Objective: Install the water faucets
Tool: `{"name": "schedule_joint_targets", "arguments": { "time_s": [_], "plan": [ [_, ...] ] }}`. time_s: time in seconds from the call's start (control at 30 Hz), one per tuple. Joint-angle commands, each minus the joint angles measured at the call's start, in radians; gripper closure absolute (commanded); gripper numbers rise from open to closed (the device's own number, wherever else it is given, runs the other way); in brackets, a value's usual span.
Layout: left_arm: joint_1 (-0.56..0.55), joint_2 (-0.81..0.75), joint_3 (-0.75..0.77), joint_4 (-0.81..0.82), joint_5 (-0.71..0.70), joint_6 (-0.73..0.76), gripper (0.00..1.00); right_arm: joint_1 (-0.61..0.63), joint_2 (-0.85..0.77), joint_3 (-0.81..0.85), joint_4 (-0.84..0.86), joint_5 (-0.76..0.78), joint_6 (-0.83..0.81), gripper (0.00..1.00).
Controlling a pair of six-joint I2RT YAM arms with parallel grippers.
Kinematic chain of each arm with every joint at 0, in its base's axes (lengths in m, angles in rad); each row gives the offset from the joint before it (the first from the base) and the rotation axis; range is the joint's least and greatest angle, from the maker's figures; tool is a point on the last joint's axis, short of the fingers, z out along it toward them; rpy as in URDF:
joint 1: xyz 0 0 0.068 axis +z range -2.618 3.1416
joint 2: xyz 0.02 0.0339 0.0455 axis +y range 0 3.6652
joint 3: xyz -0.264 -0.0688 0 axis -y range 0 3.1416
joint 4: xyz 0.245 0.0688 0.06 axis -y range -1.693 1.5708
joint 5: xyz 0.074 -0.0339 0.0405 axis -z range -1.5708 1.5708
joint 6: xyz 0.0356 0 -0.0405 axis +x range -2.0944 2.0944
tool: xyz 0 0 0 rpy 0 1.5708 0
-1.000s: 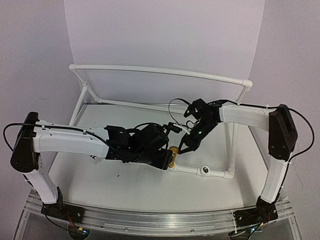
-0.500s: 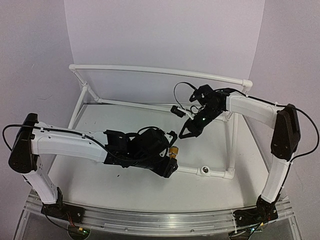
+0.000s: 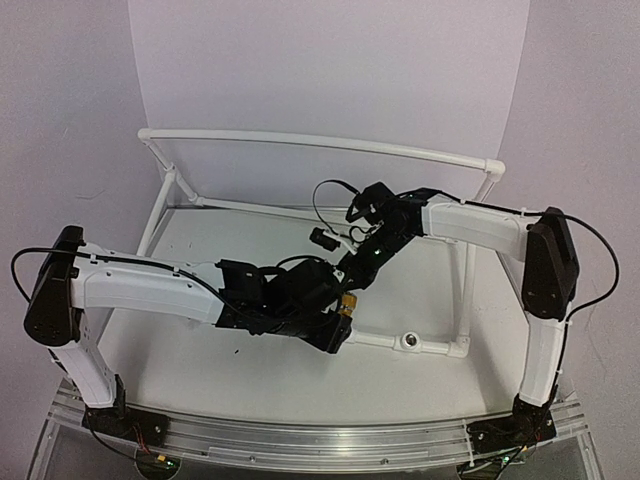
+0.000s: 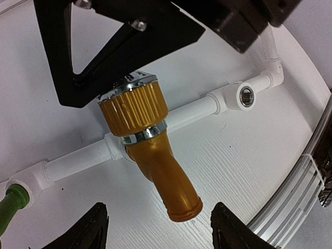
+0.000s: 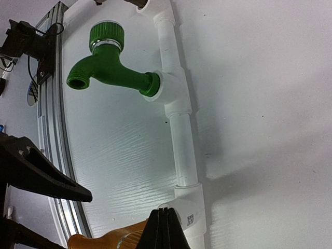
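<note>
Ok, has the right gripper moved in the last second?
Yes. In the top view the right gripper has shifted left, farther from the open socket on the white pipe frame. Its jaws are shut.

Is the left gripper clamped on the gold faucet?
No, the left gripper stands open, its fingers apart either side of the gold faucet.

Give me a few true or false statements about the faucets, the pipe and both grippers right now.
The gold faucet sits plugged into the white pipe. True.
The left gripper is clamped on the gold faucet. False: its jaws stand open, clear of it.
The green faucet is not yet installed. False: it is plugged into the white pipe.
The right gripper is shut, holding nothing. True.
Every pipe socket holds a faucet. False: one socket is empty.
</note>
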Motion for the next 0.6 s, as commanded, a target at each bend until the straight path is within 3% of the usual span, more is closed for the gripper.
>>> {"name": "schedule_joint_targets", "arguments": {
  "time_s": [0.0, 0.57],
  "plan": [
    [0.002, 0.008, 0.047, -0.022, -0.040, -0.021, 0.32, 0.009, 0.015, 0.023, 0.018, -0.009, 0.018, 1.00],
    [0.023, -0.014, 0.027, -0.059, -0.104, -0.068, 0.34, 0.009, -0.105, -0.143, -0.021, 0.027, -0.023, 1.00]
  ]
}}
